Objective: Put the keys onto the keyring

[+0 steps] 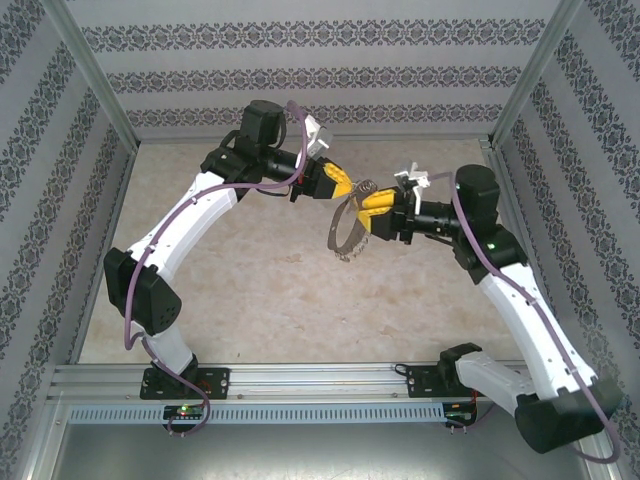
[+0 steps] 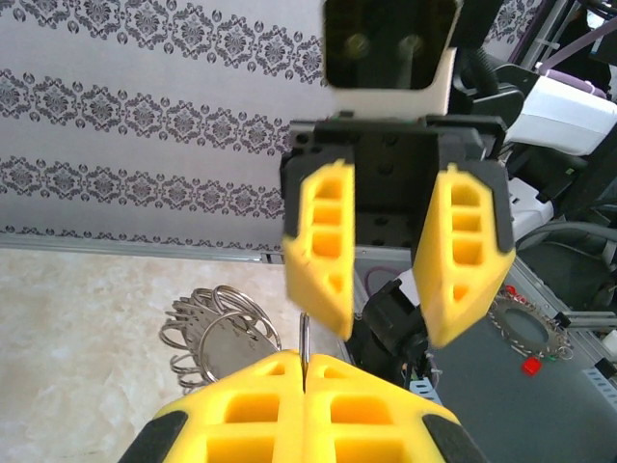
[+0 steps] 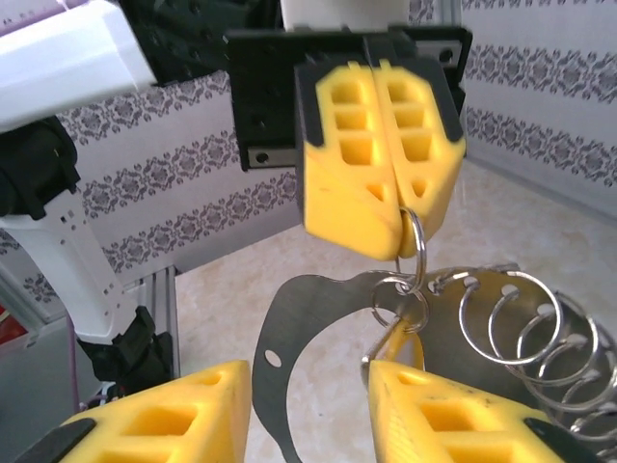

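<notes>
Beige marbled tabletop (image 1: 260,300), aluminium rail (image 1: 320,378) along its near edge

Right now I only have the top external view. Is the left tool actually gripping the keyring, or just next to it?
Observer: Gripping. In the right wrist view the left tool is shut on a small split ring linked to the top of the keyring.
Operator: And the right tool?
Observer: Open. The left wrist view shows the right tool head-on, with its jaws standing well apart.
</notes>
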`<state>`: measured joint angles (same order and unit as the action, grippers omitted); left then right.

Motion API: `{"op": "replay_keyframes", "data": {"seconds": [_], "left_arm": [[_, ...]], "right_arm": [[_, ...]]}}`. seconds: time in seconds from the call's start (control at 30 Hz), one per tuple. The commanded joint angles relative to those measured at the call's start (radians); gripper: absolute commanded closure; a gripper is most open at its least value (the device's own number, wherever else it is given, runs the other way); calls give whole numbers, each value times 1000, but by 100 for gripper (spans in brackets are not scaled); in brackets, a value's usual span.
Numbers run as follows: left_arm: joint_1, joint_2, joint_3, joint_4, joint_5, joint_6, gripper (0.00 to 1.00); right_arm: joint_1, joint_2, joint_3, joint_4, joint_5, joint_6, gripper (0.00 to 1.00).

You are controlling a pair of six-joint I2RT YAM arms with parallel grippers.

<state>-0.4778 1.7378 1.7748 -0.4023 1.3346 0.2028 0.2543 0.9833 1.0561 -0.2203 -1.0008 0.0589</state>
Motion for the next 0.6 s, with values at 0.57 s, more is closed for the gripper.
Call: {"op": "replay_keyframes", "data": {"seconds": [0.57], "left_arm": [[-9, -49, -123, 414, -84, -316, 100]], "right_arm": [[-16, 65, -73, 588, 82, 565, 55]]}}
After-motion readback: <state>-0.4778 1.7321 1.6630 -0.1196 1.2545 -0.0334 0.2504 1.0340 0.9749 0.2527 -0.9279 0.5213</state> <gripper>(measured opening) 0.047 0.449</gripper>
